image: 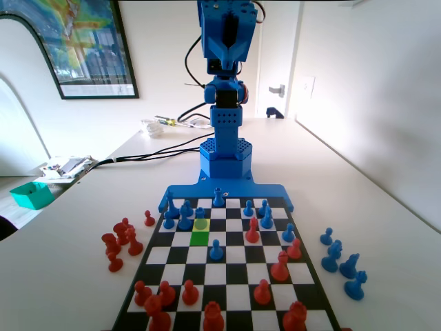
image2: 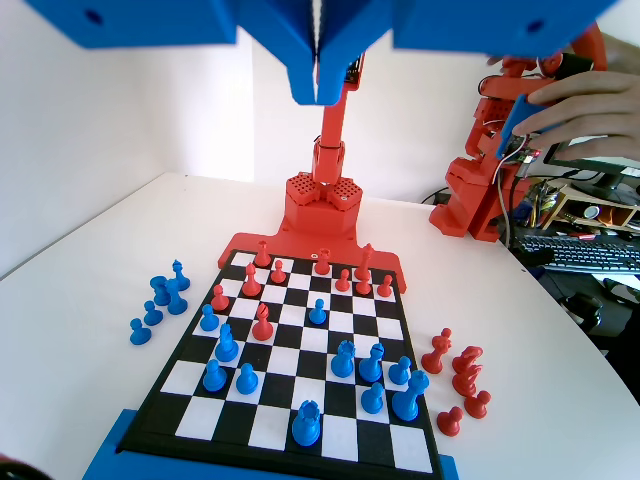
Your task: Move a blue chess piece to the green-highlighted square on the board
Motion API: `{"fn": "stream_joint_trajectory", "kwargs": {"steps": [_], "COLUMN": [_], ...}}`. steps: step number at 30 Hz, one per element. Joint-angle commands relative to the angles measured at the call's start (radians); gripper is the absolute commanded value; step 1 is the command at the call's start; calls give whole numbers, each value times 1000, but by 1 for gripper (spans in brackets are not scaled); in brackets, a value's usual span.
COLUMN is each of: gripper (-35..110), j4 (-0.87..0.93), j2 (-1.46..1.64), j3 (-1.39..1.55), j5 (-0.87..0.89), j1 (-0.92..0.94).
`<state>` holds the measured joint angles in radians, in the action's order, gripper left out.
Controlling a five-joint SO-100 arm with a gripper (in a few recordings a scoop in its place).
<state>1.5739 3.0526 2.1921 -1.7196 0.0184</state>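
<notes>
Red pieces [image: 213, 316] stand nearest us in the fixed view, along the near rows of the board [image: 227, 276]. Further up we see the green square [image: 200, 238], with a yellow-green patch at its far edge. On that patch, in the next square, stands a green-tinted blue piece with a notched top. We take it for the task's piece, though we cannot be sure. A blue pawn [image: 216, 249] stands one square to the right of the green one and a row nearer us.

We see the gripper [image2: 317, 90] in the wrist view, hanging from the top edge high above the board. Its jaws meet along a thin seam and hold nothing. It is well apart from every pawn.

More blue pieces [image: 185, 218] crowd the far left rows beside the tinted piece, touching or nearly so. A red piece [image: 253, 231] stands among the blue ones to the right in the fixed view. Off the board, we see captured red pieces [image: 120, 238] on the table [image: 386, 227] to the left and blue ones [image: 342, 262] to the right. A teal tray [image: 31, 194] lies at the far left.
</notes>
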Motion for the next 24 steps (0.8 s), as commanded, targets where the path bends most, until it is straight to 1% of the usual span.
{"fn": "stream_joint_trajectory", "kwargs": {"steps": [1,19,24], "gripper": [2,1,1], "j4": [-3,-2,3], "j2": [3,0,-63], "j3": [-8,-11,-35], "j5": [-14,-26,-41], "j1": [11,6,-3]}}
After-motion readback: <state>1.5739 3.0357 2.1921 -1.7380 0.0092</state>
